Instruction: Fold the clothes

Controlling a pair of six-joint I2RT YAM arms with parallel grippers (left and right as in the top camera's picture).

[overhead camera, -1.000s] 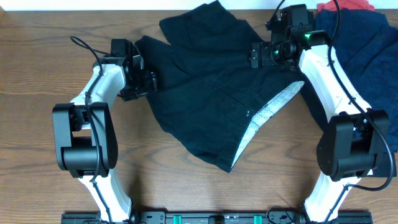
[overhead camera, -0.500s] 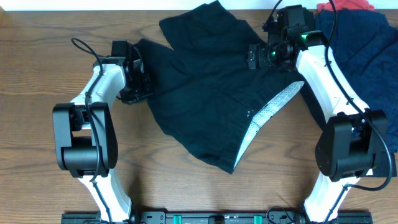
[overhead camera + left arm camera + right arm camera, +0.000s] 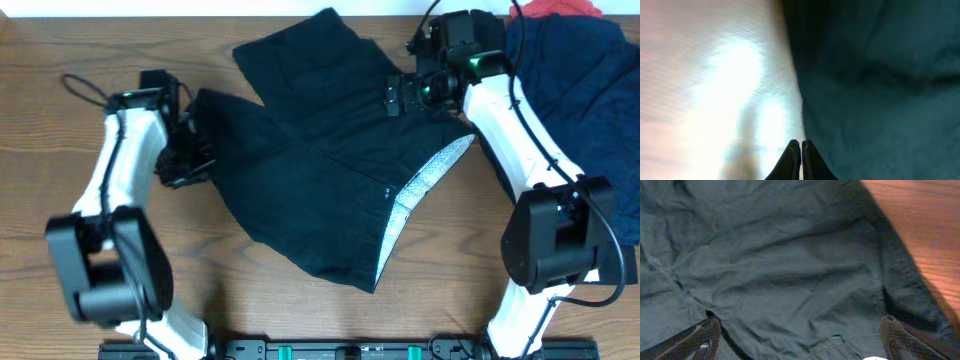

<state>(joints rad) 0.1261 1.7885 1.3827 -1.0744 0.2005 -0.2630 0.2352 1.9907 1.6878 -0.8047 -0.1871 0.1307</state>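
The brown wood-grain table is bare along its left side, and the left gripper sits there at the left hem of the black fabric shorts. In the left wrist view its fingers are pressed together right on the line where cloth meets wood. It appears to be pinching the very edge, though little cloth shows between the tips.

The shorts lie spread across the middle of the table, rumpled and askew, with one leg reaching toward the far edge. The waistband is turned out so that its pale speckled lining shows on the right side. No fold has been made, so the work looks to be at the spreading and straightening stage.

The right gripper hangs over the upper right part of the shorts with its fingers spread wide and nothing between them.

Further right, a navy blue fabric garment is heaped at the table's right edge, and a red cloth peeks out at the far corner. Both are unfolded and are left to do.

There is open room to the left and along the near side of the shorts. The right side is crowded, because the navy heap lies just beside the right arm.
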